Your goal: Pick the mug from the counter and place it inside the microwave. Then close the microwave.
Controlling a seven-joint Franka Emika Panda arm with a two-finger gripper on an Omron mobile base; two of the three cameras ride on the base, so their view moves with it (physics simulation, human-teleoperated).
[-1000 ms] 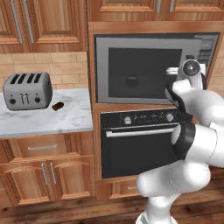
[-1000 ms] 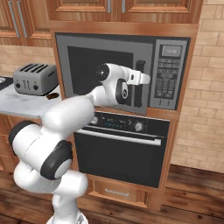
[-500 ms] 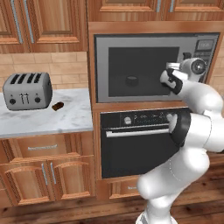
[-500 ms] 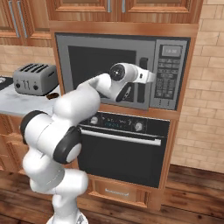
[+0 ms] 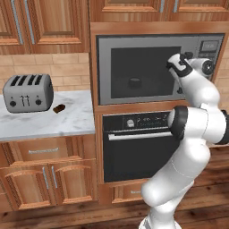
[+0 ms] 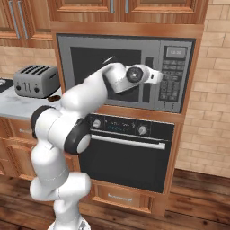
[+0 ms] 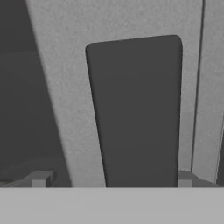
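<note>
The microwave [image 5: 156,62] is set into the wooden wall, its dark window door flush and shut. Through the glass a small dark rounded shape [image 5: 134,82] sits inside; it looks like the mug, though its colour is lost behind the window. My gripper [image 5: 173,67] is up against the door's right side, next to the button panel [image 6: 173,76]. In the hand view my gripper [image 7: 112,179] is open, one fingertip [image 7: 40,178] on each side of a dark upright bar [image 7: 135,109] on the grey door face. Nothing is held. The counter [image 5: 76,123] lies to the left.
A grey toaster [image 5: 27,92] stands at the back of the counter, with a small brown lump [image 5: 58,108] beside it. A black oven [image 5: 138,147] with knobs sits right under the microwave. Wooden cabinets run above and below.
The hand has swung in and slightly up toward the right side of the microwave door. The jaws have stayed open, and the door has gone from slightly ajar to shut.
</note>
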